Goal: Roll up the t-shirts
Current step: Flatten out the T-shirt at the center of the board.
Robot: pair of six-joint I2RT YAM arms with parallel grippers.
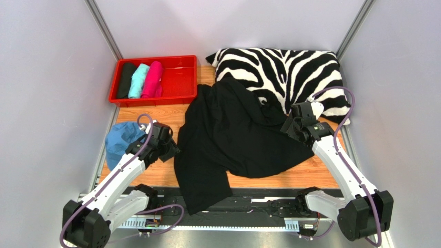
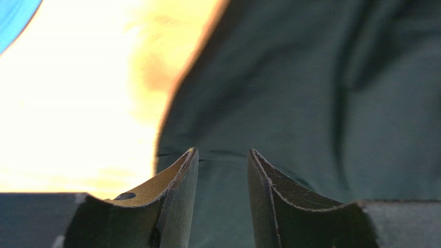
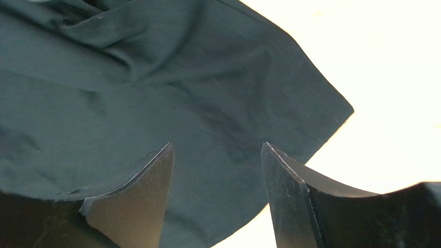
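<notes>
- T-shirt, large and black, lies crumpled across your table.
- Your left pincer and right pincer both stand spread over it, pinching nothing.

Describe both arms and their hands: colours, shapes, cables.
The left arm and right arm have white shells over black joints. A purple cable loops along each. The left hand and right hand each carry two dark, tapered fingers with pale, scuffed edges.
</notes>
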